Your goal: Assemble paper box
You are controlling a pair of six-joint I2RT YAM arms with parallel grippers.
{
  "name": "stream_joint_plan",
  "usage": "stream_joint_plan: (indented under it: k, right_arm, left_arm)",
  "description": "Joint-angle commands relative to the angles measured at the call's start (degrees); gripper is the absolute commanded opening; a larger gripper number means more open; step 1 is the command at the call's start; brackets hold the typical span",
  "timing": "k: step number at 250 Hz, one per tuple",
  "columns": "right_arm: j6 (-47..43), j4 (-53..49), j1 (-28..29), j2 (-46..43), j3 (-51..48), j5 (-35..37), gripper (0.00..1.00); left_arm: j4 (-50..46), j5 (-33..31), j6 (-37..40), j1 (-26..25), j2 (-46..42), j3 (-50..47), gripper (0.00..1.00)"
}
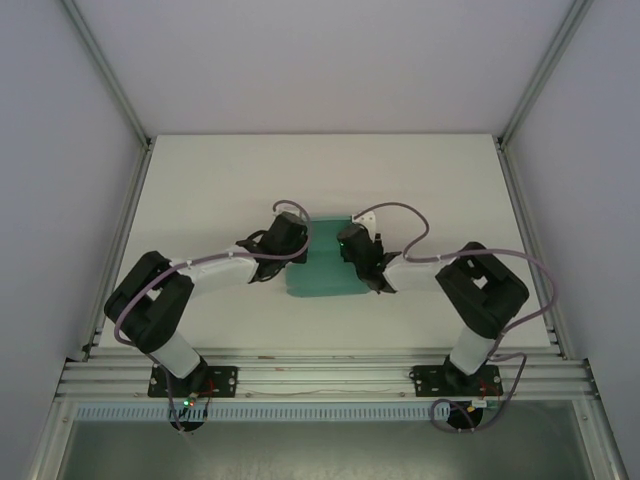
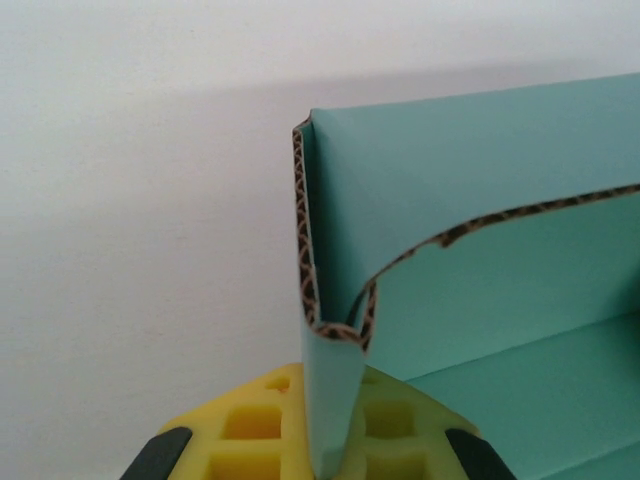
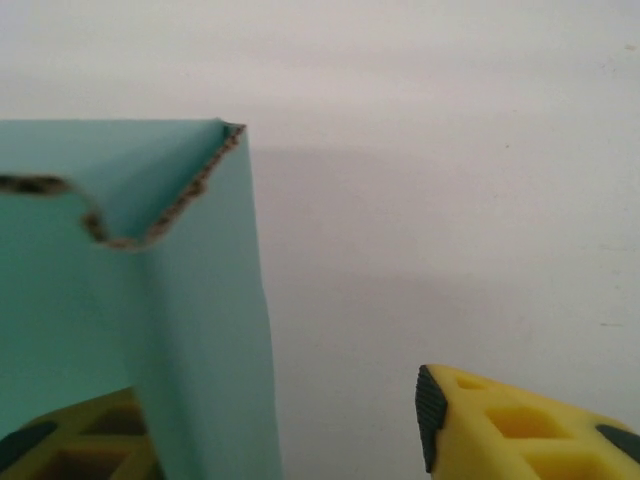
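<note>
The teal paper box (image 1: 320, 278) lies partly folded at the middle of the white table (image 1: 220, 190), with both arms meeting over its far half. My left gripper (image 1: 303, 243) is at its left side. In the left wrist view its yellow fingers (image 2: 245, 425) pinch a doubled, upright wall of the paper box (image 2: 470, 210), whose cut edge shows brown corrugation. My right gripper (image 1: 350, 248) is at the box's right side. Its jaws stand open in the right wrist view, with an upright corner wall (image 3: 200, 330) against the left finger (image 3: 90, 440) and the right finger (image 3: 500, 425) well apart from it.
Aluminium frame rails (image 1: 300, 375) run along the near table edge, where both arm bases are bolted. White enclosure walls (image 1: 60, 150) stand to the left, right and back. Purple cables (image 1: 400, 215) loop above the right arm.
</note>
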Motion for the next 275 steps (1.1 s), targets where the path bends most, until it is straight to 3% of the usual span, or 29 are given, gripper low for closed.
stream_joint_plan:
  k: [1, 35, 72, 96, 133, 181, 210, 275]
  right_arm:
    - [-2.3, 2.5, -0.1, -5.9, -1.9, -4.3, 0.68]
    - [-1.4, 1.6, -0.1, -14.2, -4.9, -8.5, 1.00]
    - [0.5, -0.9, -0.1, -25.7, -9.1, -7.5, 1.00]
    - [4.4, -9.9, -0.2, -33.4, -10.3, -1.8, 1.00]
    - [10.5, -21.4, -0.2, -44.2, -12.6, 6.1, 1.00]
    - [11.9, -30.8, -0.5, -50.7, -12.8, 4.6, 1.00]
    - [12.2, -33.1, -0.8, -50.5, -12.2, 4.1, 1.00]
    - [11.9, -35.7, -2.7, -45.9, -10.6, 1.5, 1.00]
  left_arm:
    - [-1.6, -0.7, -0.3, 0.0, 0.6, 2.5, 0.00]
    - [-2.6, -1.3, 1.4, 0.0, 0.6, 3.9, 0.00]
    - [-4.1, 0.2, 5.9, 0.7, 0.0, 6.1, 0.00]
    - [-7.0, 5.3, 14.7, 1.8, 0.7, 9.2, 0.00]
    - [-20.0, 10.6, 30.8, 2.1, 4.1, 17.6, 0.00]
    - [-38.8, 21.3, 47.3, 1.4, 7.2, 25.6, 0.00]
    - [-46.4, 17.5, 49.9, -0.5, 9.3, 28.9, 0.00]
    - [-50.6, 1.1, 49.7, -6.1, 18.5, 32.8, 0.00]
